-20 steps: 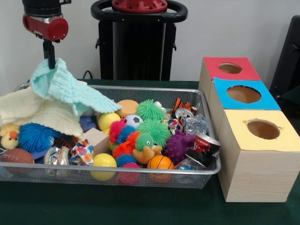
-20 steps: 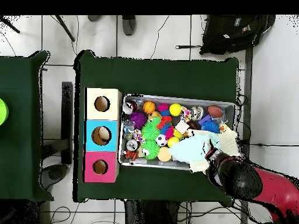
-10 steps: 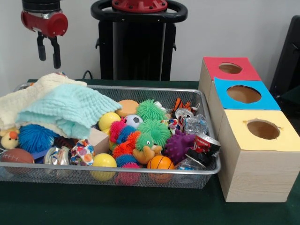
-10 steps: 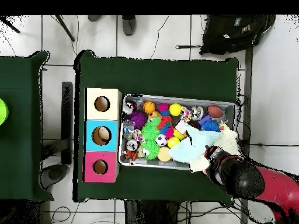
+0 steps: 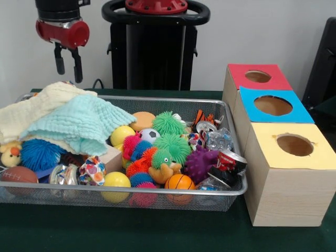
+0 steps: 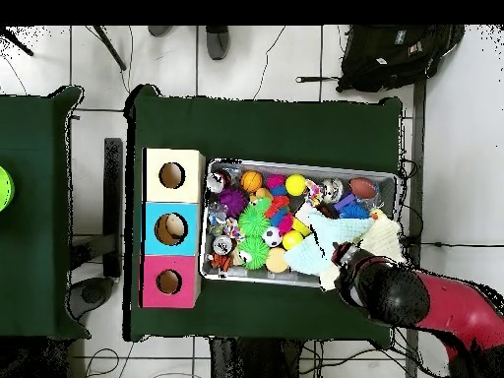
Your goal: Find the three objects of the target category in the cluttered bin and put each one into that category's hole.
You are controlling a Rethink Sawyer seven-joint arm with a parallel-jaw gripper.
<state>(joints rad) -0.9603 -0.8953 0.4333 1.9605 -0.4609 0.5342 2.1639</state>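
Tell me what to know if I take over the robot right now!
Hand: open, empty, hanging above the cloths at one end of the basket.
Bottles: one clear bottle lies near the basket's other end, by the boxes; another shows at the front wall beside the football. The third shows at the front corner by the boxes, under the cans.
Done: no bottle can be seen in a hole.
Left: pick up all three and drop them in.
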